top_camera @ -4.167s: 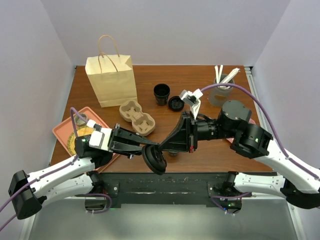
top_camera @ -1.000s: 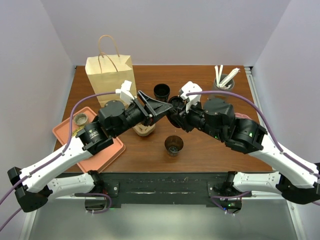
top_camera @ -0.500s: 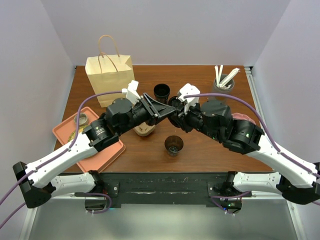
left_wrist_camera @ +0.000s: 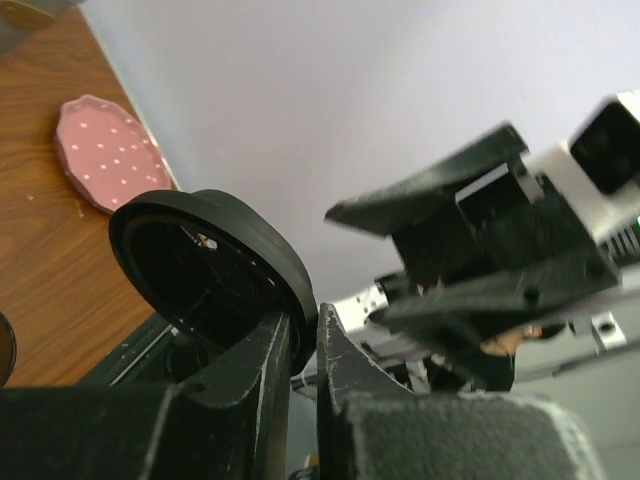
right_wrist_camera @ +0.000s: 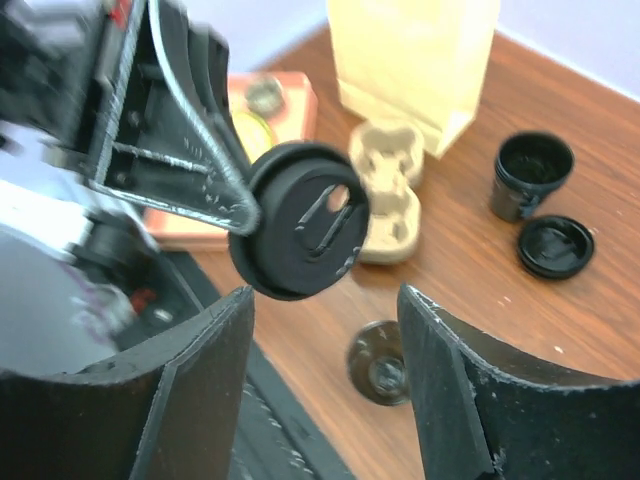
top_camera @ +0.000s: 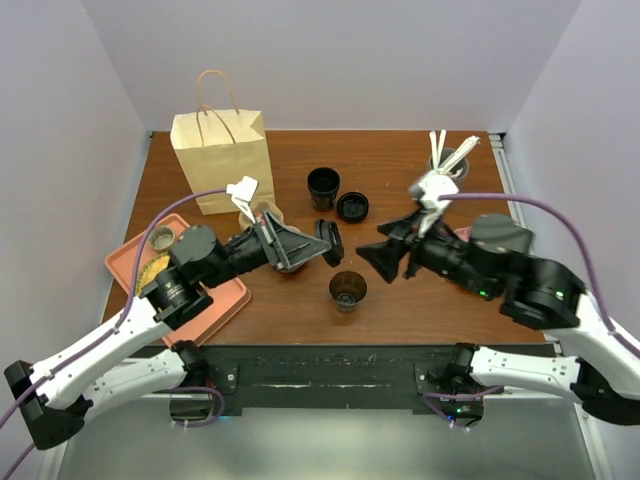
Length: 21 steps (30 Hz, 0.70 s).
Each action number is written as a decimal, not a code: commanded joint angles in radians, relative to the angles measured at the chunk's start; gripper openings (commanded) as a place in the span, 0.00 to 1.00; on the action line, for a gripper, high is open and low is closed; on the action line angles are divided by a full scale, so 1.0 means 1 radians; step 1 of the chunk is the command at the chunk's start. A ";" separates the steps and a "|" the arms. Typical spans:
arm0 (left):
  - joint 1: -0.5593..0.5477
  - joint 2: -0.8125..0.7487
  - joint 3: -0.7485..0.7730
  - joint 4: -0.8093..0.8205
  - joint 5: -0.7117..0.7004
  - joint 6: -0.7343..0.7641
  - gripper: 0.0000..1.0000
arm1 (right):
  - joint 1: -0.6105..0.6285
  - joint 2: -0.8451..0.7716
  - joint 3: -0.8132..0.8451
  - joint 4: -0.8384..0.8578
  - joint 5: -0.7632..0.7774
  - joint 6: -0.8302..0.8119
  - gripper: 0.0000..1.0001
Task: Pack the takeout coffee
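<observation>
**Near edge.** The takeout coffee cup is stood upright on the table, well apart from the bag. From overhead its mouth is seen uncovered. Whether it holds liquid cannot be told.

**Above and just behind it.**
- The sip lid is held in the air, on edge, pinched by its rim in the left gripper, whose fingers are nearly closed on it.
- The right gripper is set facing the lid with its fingers spread wide. Nothing is held by it and the lid is not touched.

**Mid table.** The cup carrier is partly hidden under the left arm in the overhead view. Its visible cells are seen empty.

**Beyond.** A loose lid lies flat on the wood, with the lidless cup just left of it.

**Far left.** The paper bag stands upright. Its inside is not shown.

**Progress.** The task is judged to be at an early stage: the cup is not lidded and nothing is seated in the carrier. Still to be done, by judgement: the lid pressed on, then the cup packed.

**Views.**
- The rim pinch and the lid's hollow underside are shown only by the left wrist view.
- The lid's top face with its sip slot is shown only by the right wrist view; the gap to the right fingers is shown by all three views.
- The full spacing from cup to carrier to bag is best read from the overhead view.
</observation>
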State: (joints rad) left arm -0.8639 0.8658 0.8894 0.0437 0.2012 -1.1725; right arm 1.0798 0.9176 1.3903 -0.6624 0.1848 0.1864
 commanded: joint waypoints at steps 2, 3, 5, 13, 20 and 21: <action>0.026 -0.079 -0.125 0.322 0.338 -0.011 0.07 | 0.003 -0.098 0.003 0.101 -0.063 0.111 0.63; 0.026 -0.079 -0.145 0.417 0.390 -0.059 0.07 | 0.003 -0.097 -0.002 0.104 -0.094 0.113 0.62; 0.026 -0.062 -0.145 0.488 0.443 -0.094 0.07 | 0.002 -0.091 -0.013 0.104 -0.181 0.119 0.59; 0.026 0.019 -0.043 0.502 0.626 -0.134 0.03 | 0.002 -0.147 -0.082 0.165 -0.295 0.061 0.46; 0.026 0.010 -0.055 0.498 0.621 -0.161 0.03 | 0.002 -0.184 -0.157 0.210 -0.346 -0.177 0.41; 0.025 0.007 -0.061 0.496 0.619 -0.164 0.03 | 0.002 -0.186 -0.160 0.216 -0.338 -0.180 0.41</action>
State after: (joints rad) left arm -0.8417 0.8898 0.8009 0.5083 0.7853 -1.2999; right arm 1.0798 0.7540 1.2491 -0.5373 -0.1024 0.1471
